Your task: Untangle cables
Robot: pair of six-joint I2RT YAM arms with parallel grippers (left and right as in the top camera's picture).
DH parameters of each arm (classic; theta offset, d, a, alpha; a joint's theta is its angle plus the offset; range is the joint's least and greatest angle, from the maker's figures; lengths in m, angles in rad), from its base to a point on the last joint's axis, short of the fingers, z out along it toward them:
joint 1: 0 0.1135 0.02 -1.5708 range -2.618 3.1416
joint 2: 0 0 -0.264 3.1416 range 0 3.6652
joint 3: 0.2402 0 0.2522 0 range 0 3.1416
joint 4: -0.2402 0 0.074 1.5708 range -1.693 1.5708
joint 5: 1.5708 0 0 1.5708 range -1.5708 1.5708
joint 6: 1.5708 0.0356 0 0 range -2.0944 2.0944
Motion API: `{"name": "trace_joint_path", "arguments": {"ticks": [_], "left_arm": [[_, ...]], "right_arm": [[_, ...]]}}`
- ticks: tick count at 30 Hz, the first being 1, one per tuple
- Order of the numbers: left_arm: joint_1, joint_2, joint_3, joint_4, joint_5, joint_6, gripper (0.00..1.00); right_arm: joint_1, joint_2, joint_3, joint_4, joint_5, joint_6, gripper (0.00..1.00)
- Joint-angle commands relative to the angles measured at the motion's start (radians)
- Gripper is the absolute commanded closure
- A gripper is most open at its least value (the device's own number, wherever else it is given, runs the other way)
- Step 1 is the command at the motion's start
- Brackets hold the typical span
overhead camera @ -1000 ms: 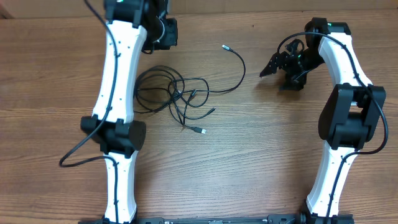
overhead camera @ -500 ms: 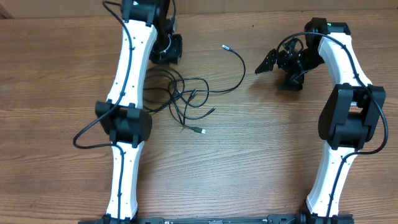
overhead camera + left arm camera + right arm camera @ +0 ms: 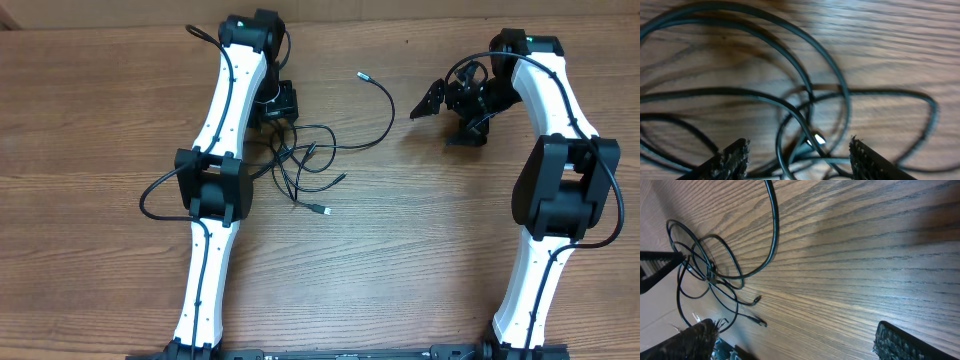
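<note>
Cables (image 3: 300,160): I am seeing thin black cords lying in overlapping loops on the tabletop (image 3: 400,260), left of centre. One strand is arcing out to a plug tip (image 3: 362,75) toward the far edge.
Left claw (image 3: 800,160): I am reading it as released, jaws wide, hovering low over the tangle. Loops are crossing beneath it and none is pinched.
Right claw (image 3: 432,102): released too and carrying nothing, sitting well apart from the tangle, on its right.
Step in hand: I am judging this as lining up a pick on one loop.
Next move: I am expecting to lower onto a single strand clear of crossings, clench, then draw it outward.
</note>
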Motion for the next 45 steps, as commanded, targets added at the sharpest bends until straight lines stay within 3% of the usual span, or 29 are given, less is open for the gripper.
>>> {"name": "trace_joint_path", "arguments": {"ticks": [1, 4, 8, 15, 20, 34, 45], "left_arm": [[0.001, 0.050, -0.002, 0.018, -0.040, -0.043, 0.35], [0.001, 0.063, -0.002, 0.049, -0.040, -0.043, 0.40], [0.001, 0.066, -0.002, 0.070, -0.039, -0.081, 0.58], [-0.003, 0.066, -0.002, 0.071, -0.039, -0.085, 0.60], [-0.014, 0.068, -0.003, 0.072, -0.040, -0.097, 0.73], [-0.032, 0.068, -0.004, 0.066, -0.041, -0.132, 0.72], [-0.033, 0.068, -0.004, 0.069, -0.077, -0.200, 0.77]], "right_arm": [[0.005, -0.018, -0.003, 0.002, -0.009, -0.008, 0.00], [0.005, -0.018, -0.003, 0.005, -0.009, -0.008, 0.00], [0.005, -0.018, -0.003, 0.005, -0.009, -0.008, 0.00], [0.005, -0.018, -0.003, 0.010, -0.009, -0.008, 0.00], [0.005, -0.018, -0.003, 0.013, -0.009, -0.008, 0.00], [0.005, -0.018, -0.003, 0.013, -0.008, -0.008, 0.00], [0.005, -0.018, -0.003, 0.012, -0.008, -0.008, 0.00]]}}
